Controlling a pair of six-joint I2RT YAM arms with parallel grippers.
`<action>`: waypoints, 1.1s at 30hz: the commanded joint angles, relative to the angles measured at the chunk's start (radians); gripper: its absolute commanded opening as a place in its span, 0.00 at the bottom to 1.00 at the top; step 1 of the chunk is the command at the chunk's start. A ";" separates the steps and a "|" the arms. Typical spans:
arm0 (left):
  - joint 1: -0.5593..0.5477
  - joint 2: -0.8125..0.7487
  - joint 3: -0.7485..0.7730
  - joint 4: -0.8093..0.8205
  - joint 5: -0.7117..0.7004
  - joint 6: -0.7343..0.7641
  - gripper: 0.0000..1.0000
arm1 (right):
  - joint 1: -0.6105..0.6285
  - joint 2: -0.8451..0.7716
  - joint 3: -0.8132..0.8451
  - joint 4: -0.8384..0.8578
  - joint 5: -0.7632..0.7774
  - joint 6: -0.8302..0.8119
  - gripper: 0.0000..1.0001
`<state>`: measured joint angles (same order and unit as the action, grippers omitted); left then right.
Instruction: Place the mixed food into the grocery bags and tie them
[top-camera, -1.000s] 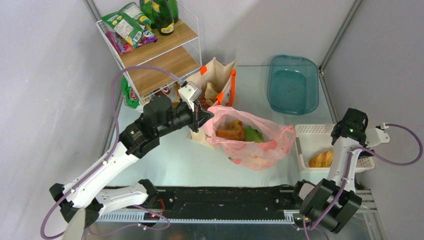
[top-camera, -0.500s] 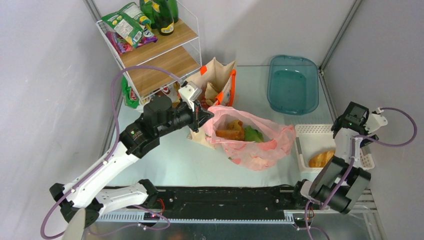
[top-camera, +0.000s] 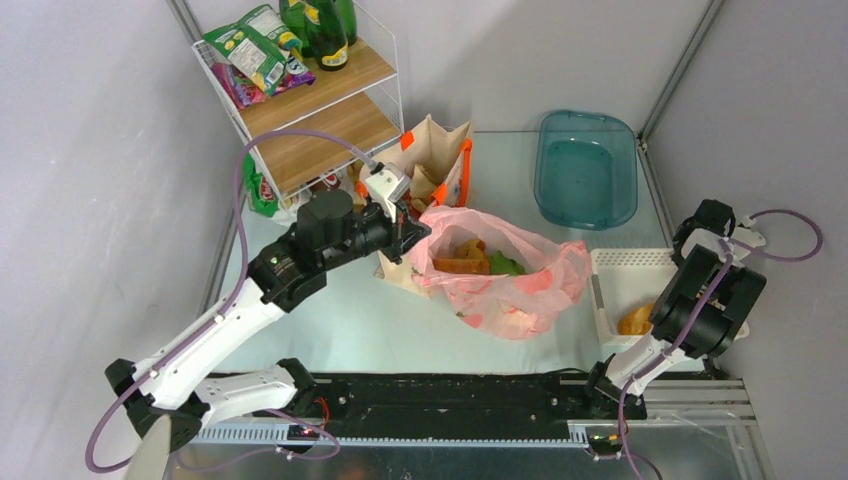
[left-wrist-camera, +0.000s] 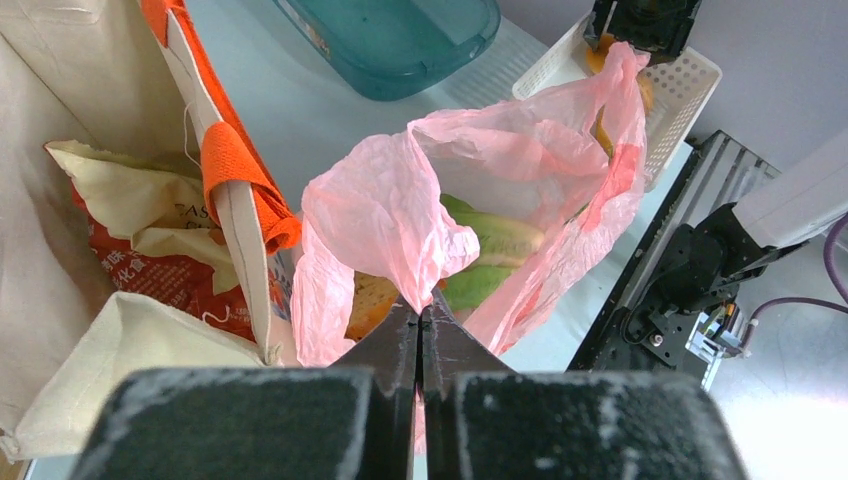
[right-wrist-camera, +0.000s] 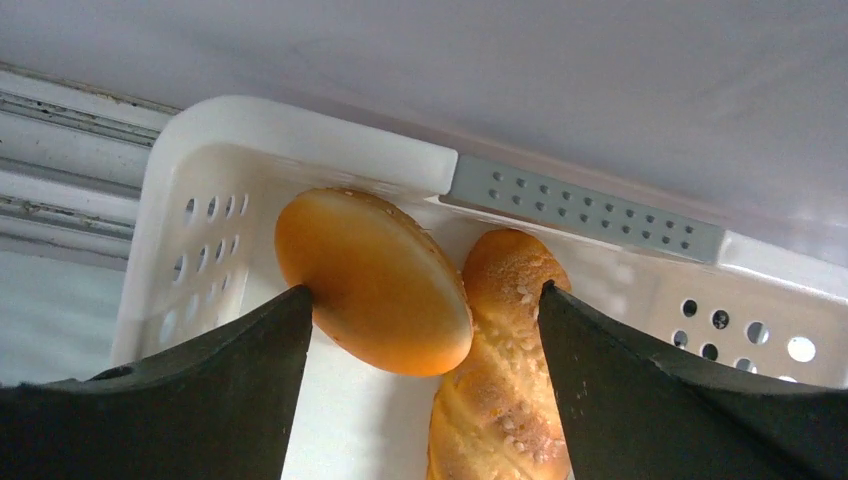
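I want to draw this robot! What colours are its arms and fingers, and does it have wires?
Both arms mix white tube-like links with chunky black joints: see the left arm and right arm. A thin purple cable loops along each one. Each ends in two black, wedge-shaped fingers with a rough, grainy surface.

robot arms (top-camera: 250, 310): two | bags: two, pink plastic bag (top-camera: 520, 290) mid-table, beige tote (top-camera: 435, 160) at its 11 o'clock | white basket (top-camera: 625, 262): one, 3 o'clock | bread in it: two, round roll (right-wrist-camera: 375, 285), long seeded roll (right-wrist-camera: 500, 360) | teal tray (top-camera: 585, 175): one, 1 o'clock | wire rack (top-camera: 320, 110): one, 11 o'clock | bread inside pink bag: can't count
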<state>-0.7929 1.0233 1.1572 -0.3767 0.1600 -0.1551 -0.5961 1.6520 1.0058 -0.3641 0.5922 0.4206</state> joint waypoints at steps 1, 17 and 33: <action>0.007 0.010 -0.007 0.030 0.004 0.022 0.00 | -0.037 0.032 0.056 -0.021 -0.042 0.038 0.84; 0.005 -0.046 -0.012 0.030 -0.007 0.029 0.00 | -0.022 0.013 0.059 -0.075 0.001 0.083 0.13; 0.005 -0.064 -0.011 0.030 -0.020 0.035 0.00 | 0.068 -0.554 0.060 -0.177 -0.300 0.038 0.00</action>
<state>-0.7929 0.9787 1.1442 -0.3759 0.1524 -0.1478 -0.5610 1.2636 1.0348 -0.5289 0.4526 0.4767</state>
